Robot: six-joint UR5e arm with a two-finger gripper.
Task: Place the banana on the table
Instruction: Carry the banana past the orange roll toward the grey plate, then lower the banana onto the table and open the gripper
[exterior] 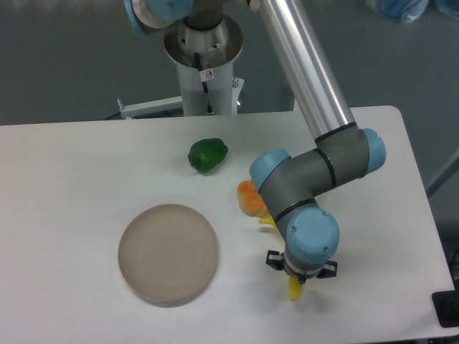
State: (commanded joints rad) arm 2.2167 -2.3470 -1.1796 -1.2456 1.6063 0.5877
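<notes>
We take the round beige-grey plate (168, 254) as our landmark on the white table (64, 172). To its right, past a strip of bare tabletop, the arm's wrist (311, 239) points straight down, and the gripper (300, 271) sits beneath it, mostly hidden by the blue cap. We see the banana (295, 288) poking out below the wrist as a short yellow tip, and another sliver of yellow shows at the wrist's upper left; the fruit appears to be held in the pincer, and we can see its black fingers on both sides, closed in on it. We cannot tell whether the banana's tip touches the table.

Up and to the right of the plate, the orange pepper (247, 198) lies partly covered by the arm's elbow. Further up from the plate, the green pepper (208, 154) rests alone, well apart from the plate.
</notes>
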